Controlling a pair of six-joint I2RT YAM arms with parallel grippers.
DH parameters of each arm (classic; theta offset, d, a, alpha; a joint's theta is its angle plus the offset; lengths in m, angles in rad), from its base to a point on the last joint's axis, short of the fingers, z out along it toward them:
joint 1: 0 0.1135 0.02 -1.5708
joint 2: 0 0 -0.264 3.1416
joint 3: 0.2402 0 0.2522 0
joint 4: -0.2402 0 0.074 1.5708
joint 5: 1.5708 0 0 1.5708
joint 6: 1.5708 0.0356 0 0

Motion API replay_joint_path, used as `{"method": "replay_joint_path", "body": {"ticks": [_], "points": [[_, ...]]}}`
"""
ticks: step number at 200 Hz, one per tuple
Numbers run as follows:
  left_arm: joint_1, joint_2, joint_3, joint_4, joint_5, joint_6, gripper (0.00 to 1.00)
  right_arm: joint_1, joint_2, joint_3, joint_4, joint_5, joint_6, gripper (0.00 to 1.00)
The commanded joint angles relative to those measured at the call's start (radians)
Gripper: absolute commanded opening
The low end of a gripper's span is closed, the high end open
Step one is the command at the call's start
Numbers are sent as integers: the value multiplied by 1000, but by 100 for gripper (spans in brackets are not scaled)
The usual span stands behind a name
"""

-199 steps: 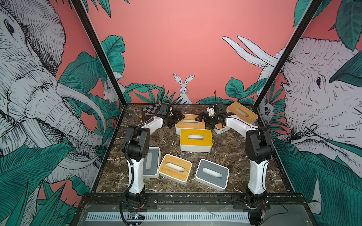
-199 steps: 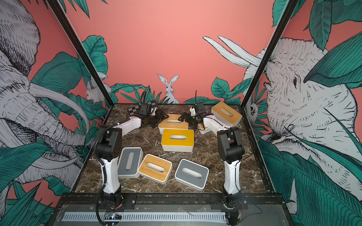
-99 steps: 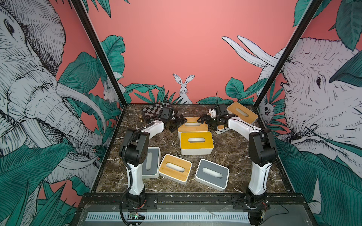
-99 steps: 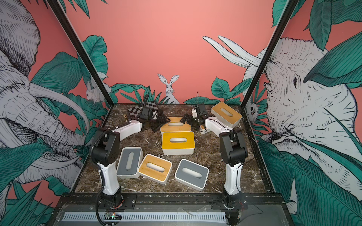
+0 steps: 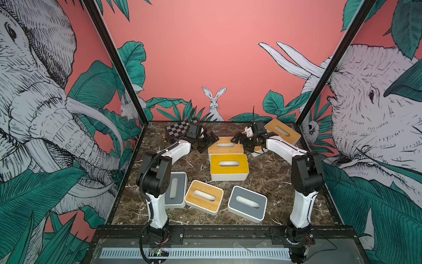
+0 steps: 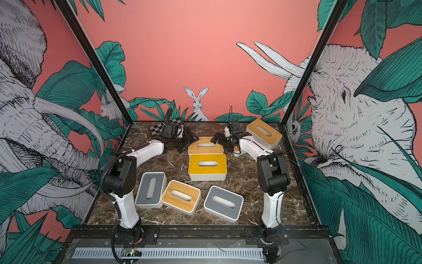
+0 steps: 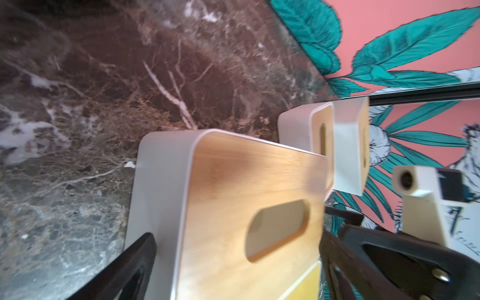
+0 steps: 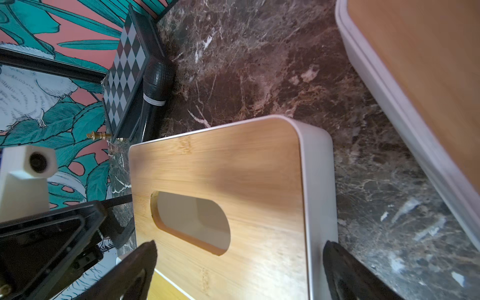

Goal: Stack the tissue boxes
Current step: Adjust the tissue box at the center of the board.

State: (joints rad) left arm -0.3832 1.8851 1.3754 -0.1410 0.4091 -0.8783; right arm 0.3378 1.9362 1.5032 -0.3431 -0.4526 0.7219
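Dark marble bench (image 5: pixel 269 173), jungle-mural walls. At frame centre, my left end effector (image 5: pixel 208 143) and right end effector (image 5: pixel 242 142), both spread wide, straddle opposite ends of a bamboo-lidded tissue box (image 5: pixel 225 147). Next, I judge: close both and lift together.

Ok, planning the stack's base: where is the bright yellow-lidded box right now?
In both top views the yellow-lidded box sits mid-table, just in front of a bamboo-lidded box and behind the front row of three boxes.
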Motion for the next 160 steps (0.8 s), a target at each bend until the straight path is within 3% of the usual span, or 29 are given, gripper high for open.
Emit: {"method": "replay_joint_path", "body": {"ticks": [1,54,105,160], "points": [[16,-96,4,-51,-2,30,100,-13,-63,27,-22,40,-17,99],[69,-249,-72,-117,4,88,99,-28,-131,7,-69,73,-44,99],[92,-447,-135,-326,-41,222,100,-34,-243,-35,-162,132,-112,99],[65,-596,-240,-461,-132,194,100,-32,-366,-147,-297,205,-171,99]]}}
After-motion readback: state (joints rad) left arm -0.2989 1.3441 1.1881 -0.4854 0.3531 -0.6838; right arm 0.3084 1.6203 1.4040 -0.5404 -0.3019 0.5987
